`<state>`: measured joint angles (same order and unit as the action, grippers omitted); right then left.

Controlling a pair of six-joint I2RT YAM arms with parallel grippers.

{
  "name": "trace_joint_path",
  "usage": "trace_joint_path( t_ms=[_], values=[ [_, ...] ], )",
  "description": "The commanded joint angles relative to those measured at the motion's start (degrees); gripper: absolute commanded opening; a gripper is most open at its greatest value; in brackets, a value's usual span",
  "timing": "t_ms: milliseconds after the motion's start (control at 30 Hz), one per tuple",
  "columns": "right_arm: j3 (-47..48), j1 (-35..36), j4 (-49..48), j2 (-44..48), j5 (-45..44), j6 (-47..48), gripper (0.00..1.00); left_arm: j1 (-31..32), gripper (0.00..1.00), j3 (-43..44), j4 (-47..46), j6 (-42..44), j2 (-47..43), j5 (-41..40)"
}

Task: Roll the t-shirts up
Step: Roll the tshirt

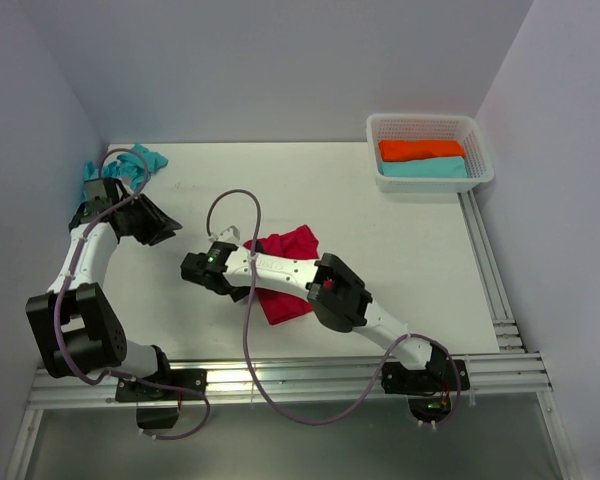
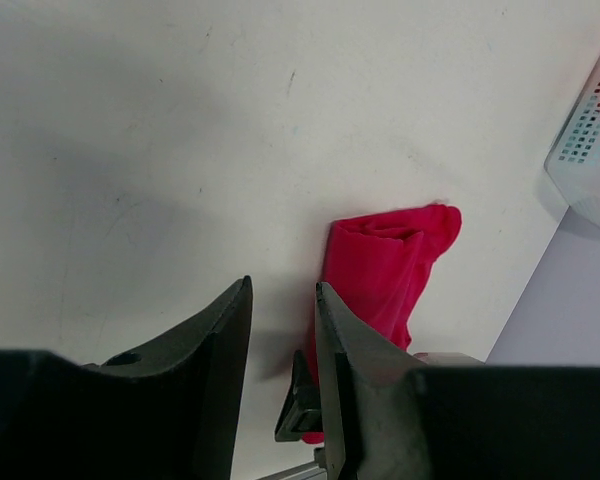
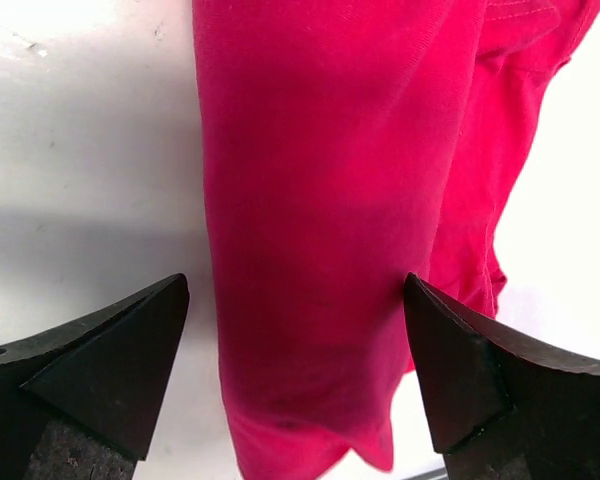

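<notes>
Wide-open right end effector [image 3: 296, 280] over soft folded crimson fabric t-shirt [image 3: 330, 200]; narrowly parted, empty left end effector [image 2: 284, 288]; crumpled turquoise t-shirt [image 1: 138, 162] seen only overhead.

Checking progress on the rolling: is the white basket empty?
No, the basket holds an orange cloth bundle and a turquoise cloth bundle lying side by side.
</notes>
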<state>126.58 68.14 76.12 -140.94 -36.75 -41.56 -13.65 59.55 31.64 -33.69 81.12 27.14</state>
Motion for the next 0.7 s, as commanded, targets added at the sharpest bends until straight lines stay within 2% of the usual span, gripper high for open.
trace_joint_path(
  t_ms=[0, 167, 300, 400, 533, 567, 600, 667],
  values=[
    [1.47, 0.42, 0.09, -1.52, -4.99, -1.68, 0.95, -0.32, 0.37, -0.92, -1.58, 0.38, -2.2, 0.11],
    [0.07, 0.33, -1.06, -2.84, -8.16, -1.94, 0.9, -0.24, 0.37, -1.63, -1.67, 0.65, -2.37, -0.15],
    [-2.39, 0.33, -3.17, -2.76, -9.56, -1.24, 0.77, -0.32, 0.37, -2.24, -1.93, 0.82, -2.2, 0.02],
    [-4.15, -0.2, -4.92, -1.97, -9.39, -0.89, 0.59, -0.24, 0.37, -2.68, -1.93, 0.91, -1.93, -0.15],
    [-9.07, -0.9, -8.96, 0.75, -10.35, 0.25, 0.14, -0.24, 0.37, -2.86, -2.11, 0.82, -2.28, -0.59],
    [-9.6, -1.25, -9.93, 1.28, -10.36, 0.51, 0.09, -0.24, 0.37, -2.86, -2.11, 0.82, -2.37, -0.59],
    [-10.04, -1.52, -10.11, 1.29, -10.36, 0.43, 0.0, -0.24, 0.37, -2.77, -2.19, 0.65, -2.37, -0.77],
    [-10.39, -2.04, -10.46, 2.51, -10.36, 0.16, 0.0, -0.24, 0.37, -2.77, -2.28, 0.47, -2.2, -0.86]
  ],
)
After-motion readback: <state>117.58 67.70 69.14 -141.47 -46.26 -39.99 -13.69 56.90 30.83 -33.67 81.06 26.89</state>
